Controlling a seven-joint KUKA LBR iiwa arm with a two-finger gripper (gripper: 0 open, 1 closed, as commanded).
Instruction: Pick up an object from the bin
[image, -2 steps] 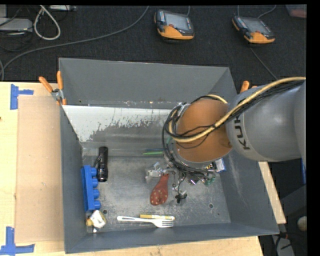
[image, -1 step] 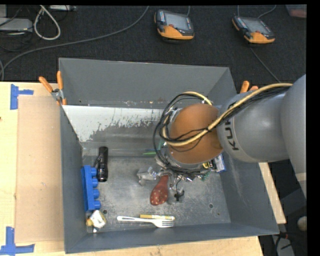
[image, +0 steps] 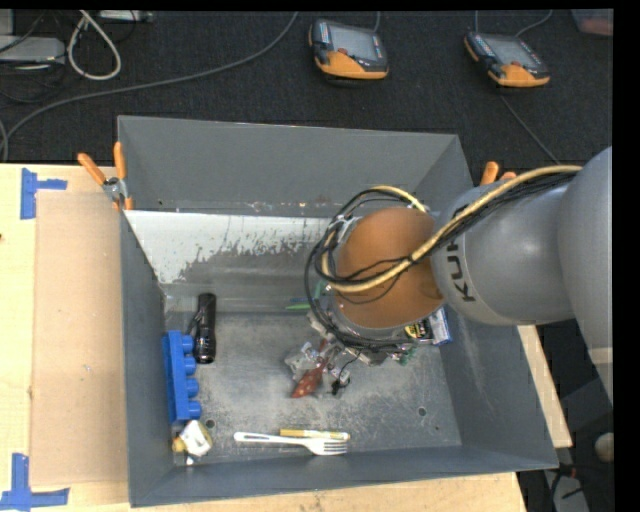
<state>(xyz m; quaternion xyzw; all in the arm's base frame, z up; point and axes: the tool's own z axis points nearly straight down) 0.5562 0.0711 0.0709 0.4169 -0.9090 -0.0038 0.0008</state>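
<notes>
In the camera view, the arm is reaching in from the right, its orange cover (image: 385, 265) and looped cables (image: 330, 250) hanging over the middle of the grey bin (image: 240, 250). The gripper (image: 325, 365) is sitting low over the bin's floor. Right at its tip, a small reddish-brown piece (image: 306, 384) is lying on the scuffed, speckled metal. The claw is hiding under the wrist hardware, so I cannot tell how wide it is standing or whether it is gripping anything at all.

That reddish-brown piece is looking small, lumpy and matte. I'm judging it light and fairly stiff, but short. The hold wants to go across its narrow middle, low near the floor, or it could be slipping out sideways.

Over by the left wall a blue block (image: 180, 375) is lying lengthwise, knobbly, hard and glossy like moulded plastic. A black tube-shaped thing (image: 204, 327) is resting just beside its far end. Along the front wall a white fork (image: 300, 438) is lying flat, thin and bendy-looking, well apart from the gripper. A little white-and-yellow thing (image: 192, 440) is sitting in the front left corner.
</notes>
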